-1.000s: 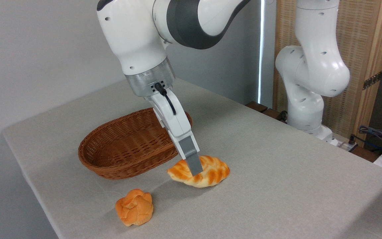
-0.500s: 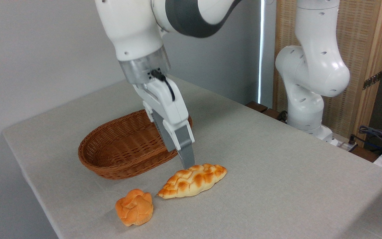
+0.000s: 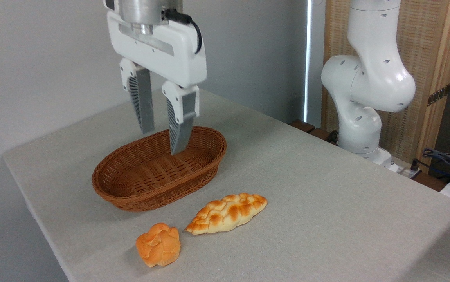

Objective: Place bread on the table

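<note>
Golden-brown braided bread (image 3: 227,213): lying flat on the grey cloth table (image 3: 326,203), just in front of the wicker basket (image 3: 158,172), its pointed end nearly touching the round bun (image 3: 158,244). Gripper (image 3: 162,139): spread, holding nothing, hanging above the basket. Risk, as I judge it: small, chiefly a low sweep of the arm catching the basket rim and pushing it into the bread.

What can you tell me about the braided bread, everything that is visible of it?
The bread is a long braided loaf with pointed ends, pale yellow with golden-brown bumps. It lies flat on the table, in front of the basket. Its left tip almost meets the round bun. The open gripper hangs high above the basket, not touching it.
</note>
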Tool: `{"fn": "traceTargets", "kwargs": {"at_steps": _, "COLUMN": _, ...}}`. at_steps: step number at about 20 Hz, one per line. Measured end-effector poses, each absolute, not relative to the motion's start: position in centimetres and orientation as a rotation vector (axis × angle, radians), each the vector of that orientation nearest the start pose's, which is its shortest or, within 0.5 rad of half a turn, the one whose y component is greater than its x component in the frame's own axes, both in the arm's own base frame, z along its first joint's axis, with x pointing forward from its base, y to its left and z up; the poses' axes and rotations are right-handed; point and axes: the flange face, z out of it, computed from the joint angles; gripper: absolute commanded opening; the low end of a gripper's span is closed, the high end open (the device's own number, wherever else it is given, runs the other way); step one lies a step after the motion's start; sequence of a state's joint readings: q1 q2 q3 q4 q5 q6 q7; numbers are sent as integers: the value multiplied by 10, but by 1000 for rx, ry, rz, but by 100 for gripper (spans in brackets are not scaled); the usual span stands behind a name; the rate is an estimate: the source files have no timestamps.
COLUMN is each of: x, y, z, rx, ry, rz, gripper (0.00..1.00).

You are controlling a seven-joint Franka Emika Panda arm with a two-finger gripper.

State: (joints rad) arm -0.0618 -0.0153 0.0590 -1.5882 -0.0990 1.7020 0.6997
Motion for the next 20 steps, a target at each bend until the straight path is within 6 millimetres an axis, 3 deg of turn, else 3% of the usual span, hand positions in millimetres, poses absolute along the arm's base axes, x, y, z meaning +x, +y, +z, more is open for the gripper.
{"fn": "traceTargets", "kwargs": {"at_steps": 4, "x": 559, "y": -32, "z": 631, "rx": -3010, "ry": 1107, "rz": -169, "gripper": 100}}
{"fn": "traceTargets", "kwargs": {"at_steps": 13, "x": 554, "y": -32, "z": 617, "rx": -3029, "ry": 1122, "rz": -16, "gripper": 100}}
{"fn": "traceTargets", "kwargs": {"at_steps": 20, "x": 559, "y": -33, "z": 616, "rx": -2975, "ry": 1122, "rz": 10, "gripper": 100}}
